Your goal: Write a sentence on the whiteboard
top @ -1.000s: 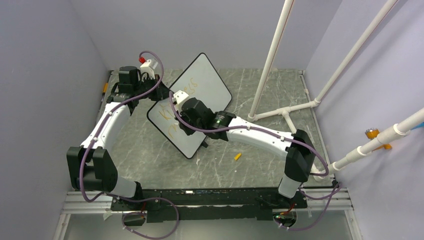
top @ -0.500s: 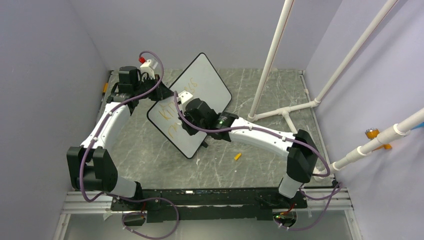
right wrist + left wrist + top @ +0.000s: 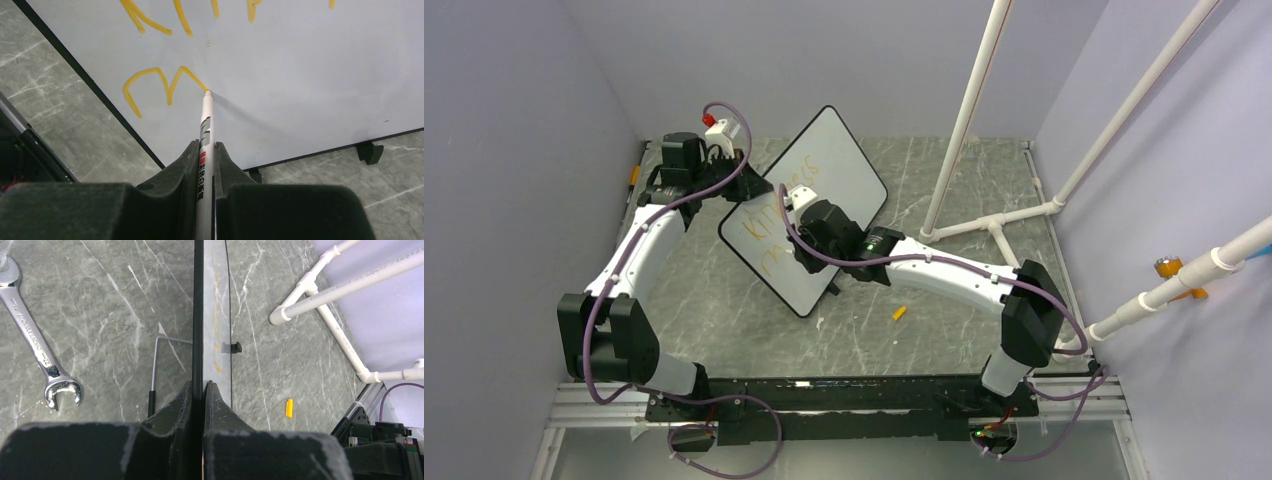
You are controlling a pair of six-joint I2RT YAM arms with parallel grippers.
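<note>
The right gripper (image 3: 204, 146), pinching the slim white marker (image 3: 205, 120), should press lightly, stroking toward five o'clock; the left gripper (image 3: 198, 386) clamps the black-framed white whiteboard (image 3: 844, 165).

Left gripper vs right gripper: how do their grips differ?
The left gripper is shut on the whiteboard frame, seen edge-on; the right gripper is shut on the marker. The left gripper sits at the board's edge; the right gripper faces its white surface, marker tip touching the sentence. Both are shut on something thin.
</note>
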